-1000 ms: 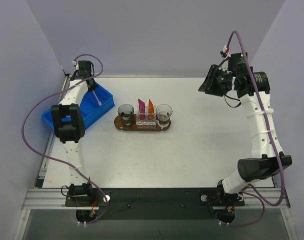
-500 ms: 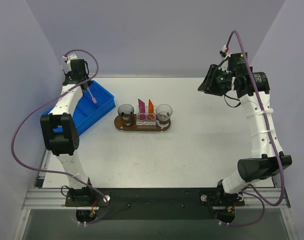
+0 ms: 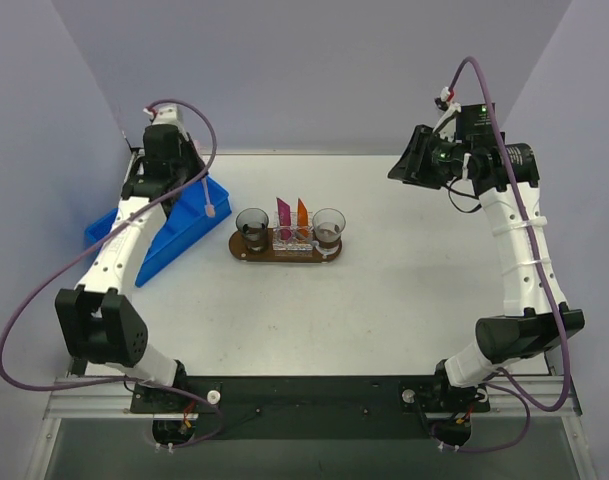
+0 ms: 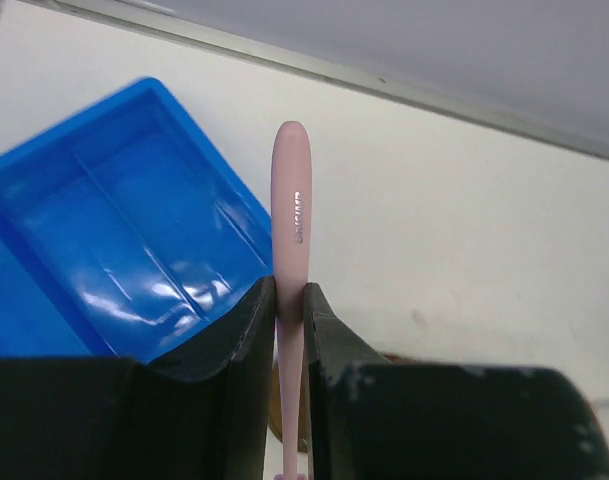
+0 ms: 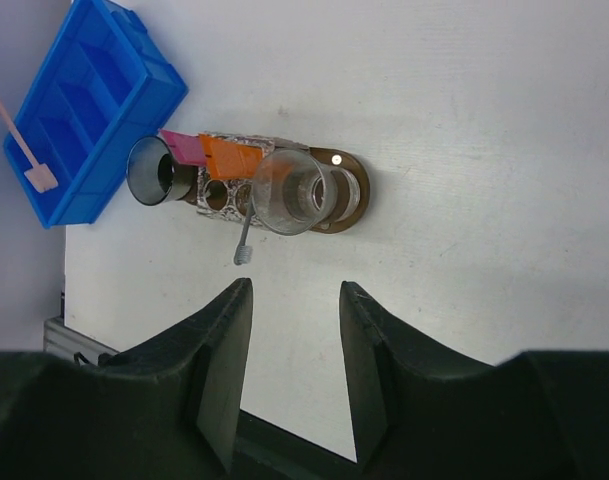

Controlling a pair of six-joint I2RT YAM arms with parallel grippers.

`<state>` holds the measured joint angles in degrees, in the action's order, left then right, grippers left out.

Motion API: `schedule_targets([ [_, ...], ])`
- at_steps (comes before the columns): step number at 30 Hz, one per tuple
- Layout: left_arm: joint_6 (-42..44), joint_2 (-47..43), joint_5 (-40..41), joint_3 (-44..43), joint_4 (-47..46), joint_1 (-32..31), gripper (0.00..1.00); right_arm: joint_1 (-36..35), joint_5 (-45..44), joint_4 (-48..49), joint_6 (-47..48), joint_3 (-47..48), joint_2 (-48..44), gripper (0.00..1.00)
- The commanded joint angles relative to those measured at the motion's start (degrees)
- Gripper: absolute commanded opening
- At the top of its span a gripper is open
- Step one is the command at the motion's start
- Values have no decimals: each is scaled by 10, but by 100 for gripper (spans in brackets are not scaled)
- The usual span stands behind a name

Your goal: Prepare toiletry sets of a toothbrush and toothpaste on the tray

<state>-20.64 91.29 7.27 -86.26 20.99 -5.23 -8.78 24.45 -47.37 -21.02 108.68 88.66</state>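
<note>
One toothbrush within left end effector

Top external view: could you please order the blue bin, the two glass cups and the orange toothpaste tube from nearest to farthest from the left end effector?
1. Blue bin, right beside the left end effector, at the far left.
2. Left glass cup, on the left end of the tray.
3. Orange toothpaste tube, mid-tray.
4. Right glass cup, on the tray's right end.
</note>
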Motion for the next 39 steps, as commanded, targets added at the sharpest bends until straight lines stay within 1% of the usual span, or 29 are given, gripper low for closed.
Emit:
schedule_targets([
  [1, 4, -89, -87, 59, 4, -60, 0, -27, 36, 19, -3, 34, 12, 39],
  [2, 0, -120, -104, 90, -2, -68, 0, -34, 37, 21, -7, 38, 19, 40],
  [3, -6, -134, -121, 109, -18, -89, 0, -53, 39, 24, -9, 44, 21, 44],
  [4, -19, -148, -163, 127, -29, -99, 0, -62, 44, 29, -11, 48, 25, 46],
  [5, -25, -173, -182, 161, -40, -109, 0, -73, 47, 31, -16, 50, 35, 47],
  [7, -33, -197, -217, 183, -55, -146, 0, -98, 66, 35, -24, 60, 45, 48],
  [10, -34, -210, -221, 201, -49, -204, 0, -121, 89, 54, -49, 64, 63, 49],
  [13, -38, -210, -214, 196, -48, -250, 0, -135, 139, 67, -82, 72, 89, 49],
  [14, -40, -209, -213, 195, -50, -259, 0, -135, 166, 69, -90, 72, 102, 50],
  [16, -42, -201, -212, 187, -54, -274, 0, -142, 189, 76, -107, 74, 116, 51],
  [21, -58, -186, -229, 177, -82, -281, 0, -148, 237, 75, -107, 58, 123, 51],
  [25, -77, -170, -255, 176, -111, -282, 0, -146, 256, 74, -104, 53, 134, 51],
  [29, -90, -164, -270, 175, -132, -282, 0, -146, 280, 74, -110, 60, 150, 45],
  [39, -105, -163, -280, 151, -145, -282, 0, -145, 307, 66, -120, 68, 182, 41],
])
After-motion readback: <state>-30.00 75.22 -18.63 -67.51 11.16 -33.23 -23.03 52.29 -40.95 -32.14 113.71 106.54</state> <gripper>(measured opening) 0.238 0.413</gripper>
